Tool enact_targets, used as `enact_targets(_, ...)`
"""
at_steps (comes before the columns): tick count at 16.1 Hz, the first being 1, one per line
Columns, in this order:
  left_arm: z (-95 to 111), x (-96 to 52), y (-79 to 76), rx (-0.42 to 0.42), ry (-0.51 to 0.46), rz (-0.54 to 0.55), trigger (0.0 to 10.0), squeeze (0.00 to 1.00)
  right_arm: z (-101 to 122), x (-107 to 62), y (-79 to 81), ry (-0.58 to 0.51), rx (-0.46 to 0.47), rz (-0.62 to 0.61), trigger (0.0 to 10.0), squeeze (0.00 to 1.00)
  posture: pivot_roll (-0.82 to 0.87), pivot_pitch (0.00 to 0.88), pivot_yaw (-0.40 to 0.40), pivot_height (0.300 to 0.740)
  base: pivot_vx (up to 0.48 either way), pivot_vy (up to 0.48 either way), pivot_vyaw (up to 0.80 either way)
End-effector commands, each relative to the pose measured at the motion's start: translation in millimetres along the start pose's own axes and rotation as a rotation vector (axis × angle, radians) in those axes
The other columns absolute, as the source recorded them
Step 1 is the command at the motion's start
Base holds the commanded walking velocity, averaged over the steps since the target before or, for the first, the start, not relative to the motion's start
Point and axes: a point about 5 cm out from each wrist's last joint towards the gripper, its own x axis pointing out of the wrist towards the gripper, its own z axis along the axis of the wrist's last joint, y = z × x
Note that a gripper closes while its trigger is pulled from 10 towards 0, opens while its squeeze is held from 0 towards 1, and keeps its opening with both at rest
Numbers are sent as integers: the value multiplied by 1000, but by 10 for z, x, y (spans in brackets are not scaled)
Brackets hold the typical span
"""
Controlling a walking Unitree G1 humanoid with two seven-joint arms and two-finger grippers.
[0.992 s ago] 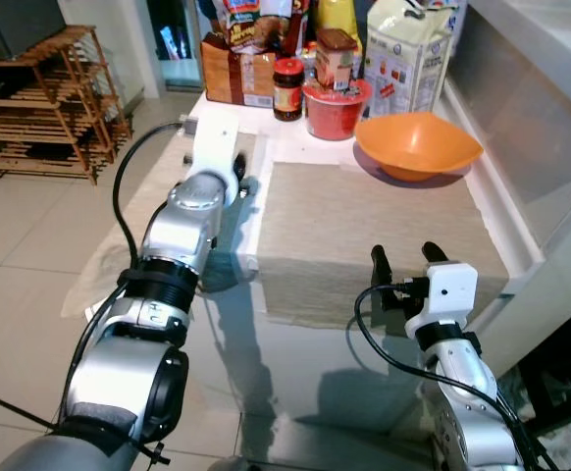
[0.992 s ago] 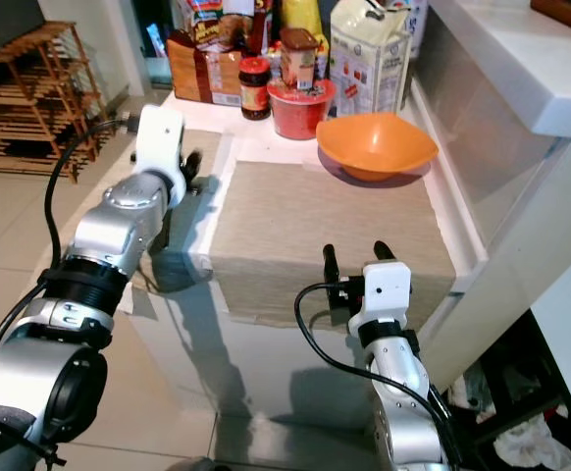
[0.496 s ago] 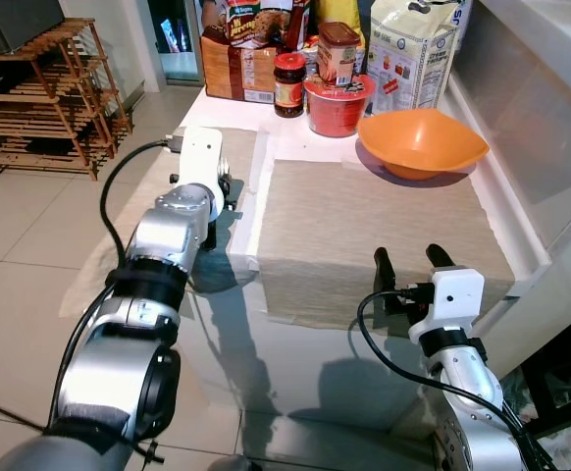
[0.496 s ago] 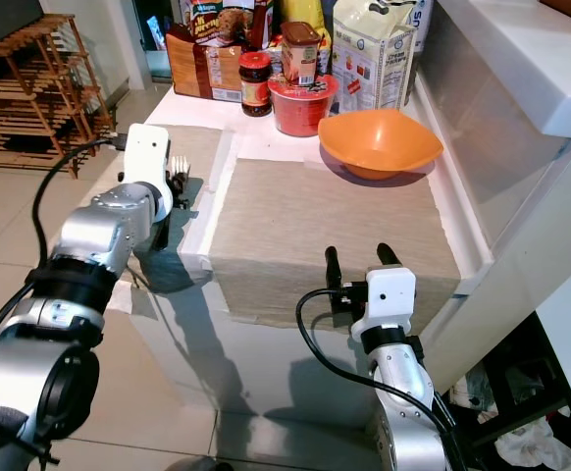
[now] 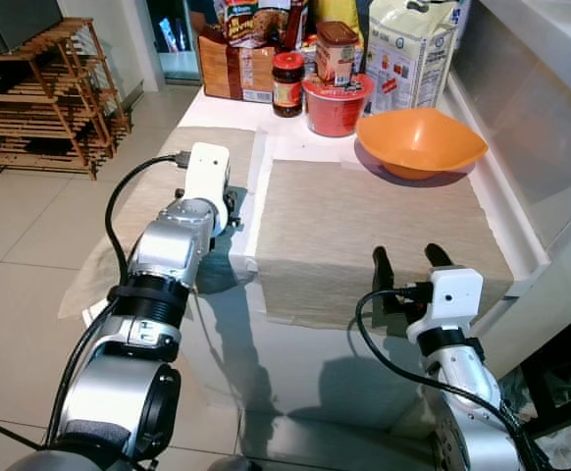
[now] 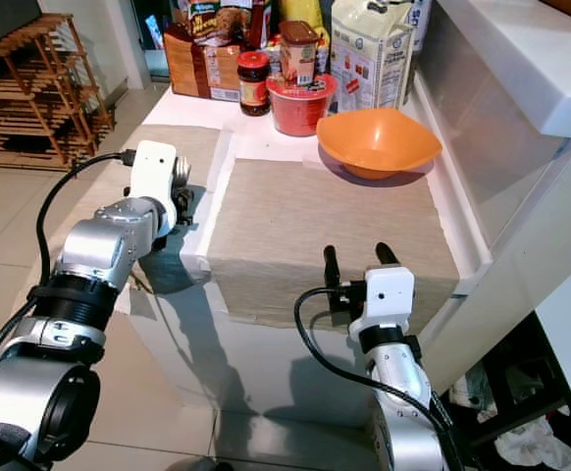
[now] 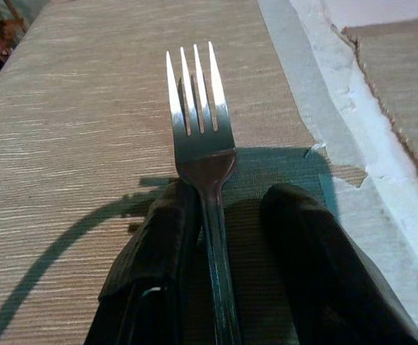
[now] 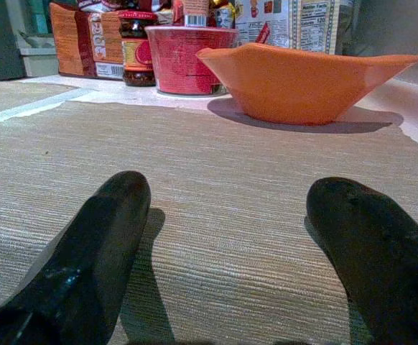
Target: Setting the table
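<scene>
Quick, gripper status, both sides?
Left gripper: open around the fork on the left placemat.
Right gripper: open, empty, at the near edge of the right placemat.

We see a brightly lit room, the light falling from above and behind the robot, so both silver arms throw long dark shadows down the front of the white worktop (image 5: pixel 295 147) and onto the floor. Both head views are sharp, with no motion blur. The orange bowl (image 5: pixel 421 143) casts a soft shadow on the mat beneath it. In the left wrist view the fork (image 7: pixel 198 122) gleams with a hard glare on its tines, while the near black fingers (image 7: pixel 155 280) are soft and out of focus. In the right wrist view the fingers (image 8: pixel 87 266) blur too, and the far packages look slightly hazy.
</scene>
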Motion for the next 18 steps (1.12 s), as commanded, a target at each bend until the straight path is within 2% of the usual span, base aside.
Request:
enact_targets(1, -122, 27, 2, 23, 56, -2, 10000, 0, -83, -27, 7, 52, 3, -3, 10000, 0, 21, 0, 49, 740, 0, 0, 0)
enact_targets(5, -252, 37, 27, 24, 110, -5, 10000, 0, -84, -48, -15, 55, 1, -16, 10000, 0, 14, 0, 55, 740, 0, 0, 0)
enact_targets(6, -302, 48, 40, -3, 133, -6, 0, 0, -84, -49, -14, 56, 1, -17, 10000, 0, 15, 0, 54, 740, 0, 0, 0)
enact_targets(7, -357, 56, 46, -38, 160, -7, 0, 0, -85, -49, -15, 57, 1, -17, 10000, 0, 15, 0, 54, 740, 0, 0, 0)
enact_targets(9, -416, 61, 57, -53, 183, -6, 0, 0, -89, -49, -16, 59, 0, -18, 10000, 0, 16, 0, 59, 740, 0, 0, 0)
enact_targets(15, -520, 76, 63, -7, 185, 3, 0, 0, -107, -55, -27, 66, 0, -19, 10000, 0, 15, 0, 57, 740, 0, 0, 0)
enact_targets(18, -569, 70, 34, -14, 157, 4, 0, 0, -115, -57, -37, 69, -3, -15, 10000, 0, 13, 0, 55, 740, 0, 0, 0)
